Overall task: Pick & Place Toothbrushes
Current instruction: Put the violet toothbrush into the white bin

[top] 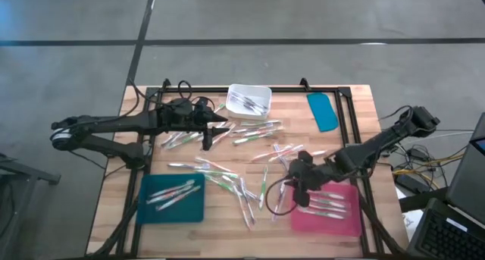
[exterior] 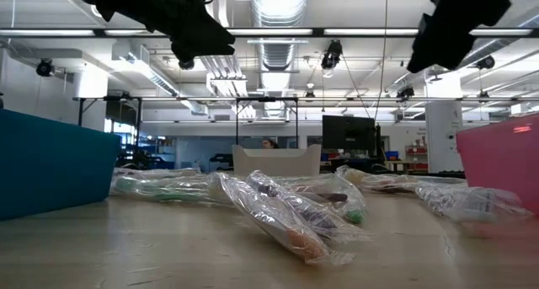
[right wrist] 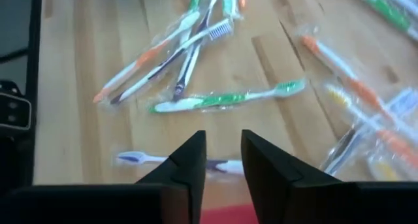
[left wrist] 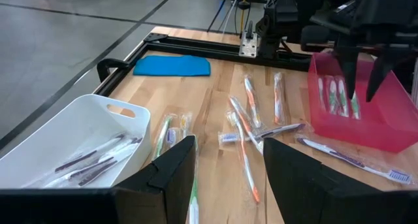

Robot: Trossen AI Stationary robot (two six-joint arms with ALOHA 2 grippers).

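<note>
Fingers of my right gripper (right wrist: 219, 160) stand a little apart with nothing between them, hovering by the far left corner of the pink tray (top: 327, 208), which already holds several toothbrushes (top: 324, 203). I judge I am between picks: the last brush is in and the next must be chosen. Nearest my fingers lie a purple-handled wrapped brush (right wrist: 173, 162) and, just beyond it, a green one (right wrist: 225, 98); the next move calls for coming down square over one handle and closing on it alone, since the wrappers overlap and are slippery. My left gripper (left wrist: 225, 168) is open and empty too, poised over the scatter beside the white bin (left wrist: 72, 139), which holds a few dark brushes. Loose toothbrushes (top: 235, 173) cover the middle of the wooden table (top: 352, 104); more lie in the teal tray (top: 173, 198), and a blue lid (top: 323, 111) rests near the far edge. Beyond the table is a grey floor and an open workshop with ceiling ducts and monitors.
</note>
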